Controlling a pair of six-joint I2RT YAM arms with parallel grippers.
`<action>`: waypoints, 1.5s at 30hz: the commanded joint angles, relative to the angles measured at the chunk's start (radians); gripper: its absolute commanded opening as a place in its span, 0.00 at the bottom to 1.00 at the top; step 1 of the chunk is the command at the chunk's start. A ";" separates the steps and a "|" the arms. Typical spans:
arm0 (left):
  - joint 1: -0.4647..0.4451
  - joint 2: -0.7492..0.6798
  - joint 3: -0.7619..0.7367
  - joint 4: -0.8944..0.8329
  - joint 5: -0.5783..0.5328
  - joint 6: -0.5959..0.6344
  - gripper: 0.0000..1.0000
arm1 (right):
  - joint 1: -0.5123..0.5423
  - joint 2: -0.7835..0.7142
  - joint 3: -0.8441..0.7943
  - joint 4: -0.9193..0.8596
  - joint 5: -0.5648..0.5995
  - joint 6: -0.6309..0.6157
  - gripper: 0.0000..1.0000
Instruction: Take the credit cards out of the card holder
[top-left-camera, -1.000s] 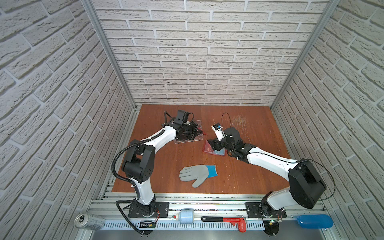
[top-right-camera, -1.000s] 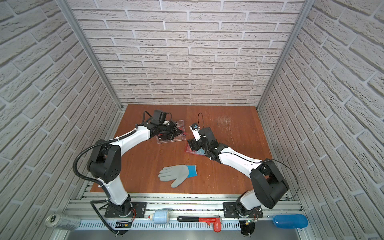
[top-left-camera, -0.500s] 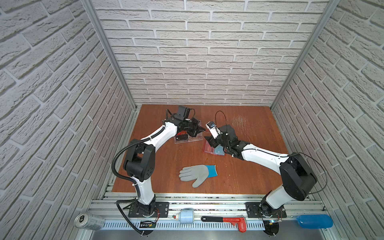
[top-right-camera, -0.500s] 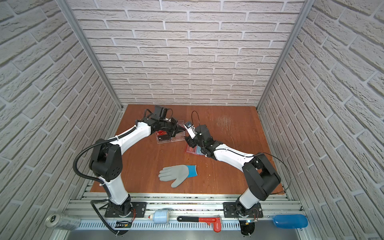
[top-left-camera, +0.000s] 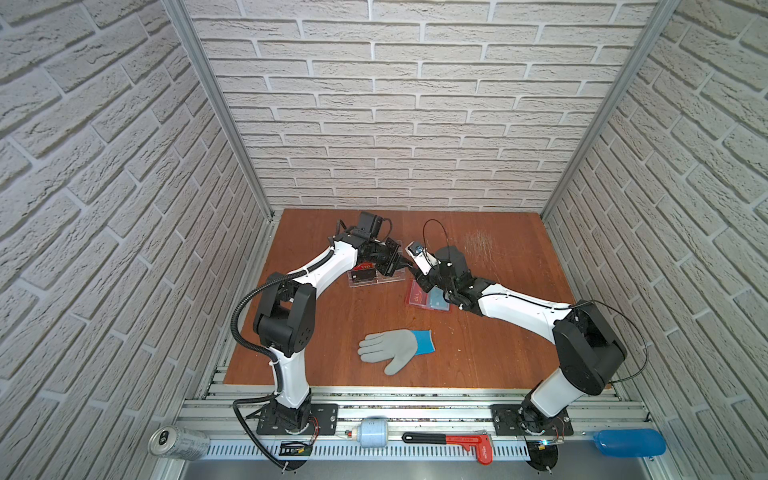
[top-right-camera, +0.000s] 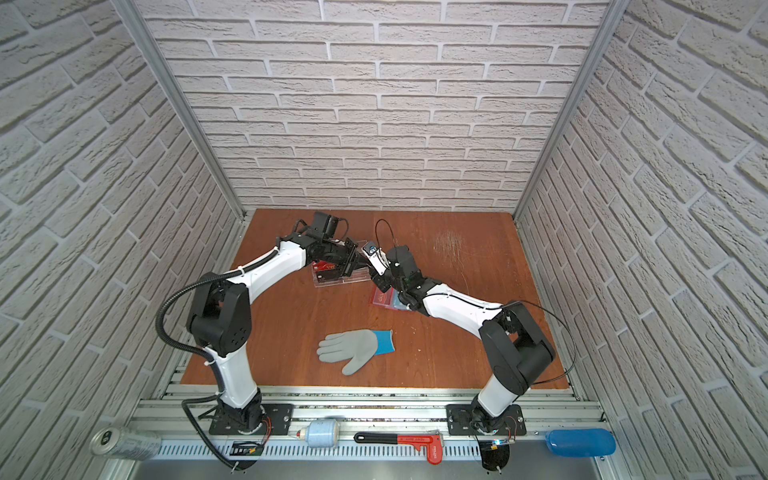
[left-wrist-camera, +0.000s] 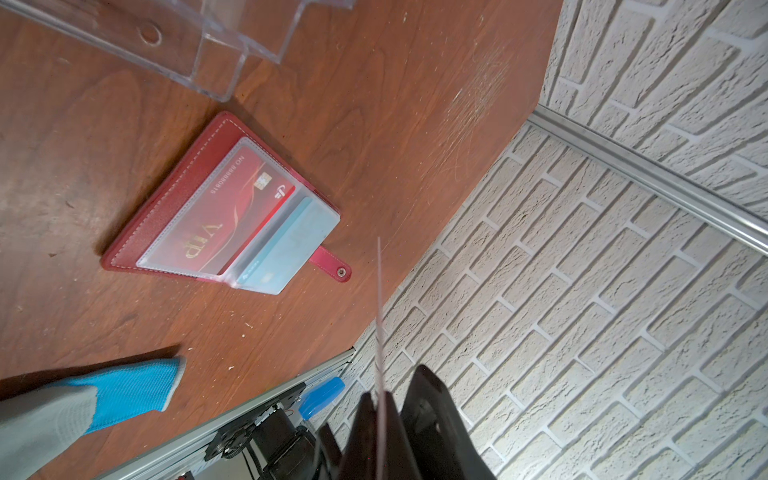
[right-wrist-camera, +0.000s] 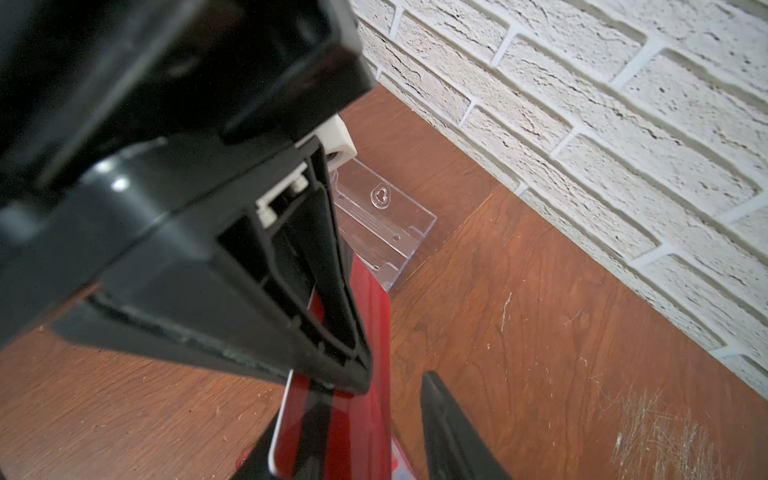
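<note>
Leathery card holder (left-wrist-camera: 176, 195), scratched wood table (left-wrist-camera: 374, 104)

I see the left arm (top-left-camera: 332, 266) reach toward one o'clock, with the left end effector (left-wrist-camera: 380, 399) clamped tight on a thin card (right-wrist-camera: 376, 316). The right arm (top-left-camera: 519, 307) stretches toward ten o'clock, and the right end effector (right-wrist-camera: 365, 407) meets it there, jaws apart astride that card.

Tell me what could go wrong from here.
1. The left gripper pinches a thin card in mid-air with the right gripper open around it; a mistimed release could drop it.
2. The credit cards sit sleeved in the card holder, which nothing pins down; pulling one may drag it.
</note>
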 joint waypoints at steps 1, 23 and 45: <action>0.005 0.016 0.024 -0.042 0.032 0.043 0.00 | 0.005 0.004 0.029 0.028 0.008 -0.016 0.37; 0.007 0.026 0.004 -0.025 0.036 0.037 0.13 | 0.005 0.015 0.055 -0.007 0.015 -0.020 0.06; 0.112 -0.032 -0.019 -0.053 -0.027 0.120 0.39 | 0.004 -0.050 -0.029 -0.001 0.029 0.072 0.06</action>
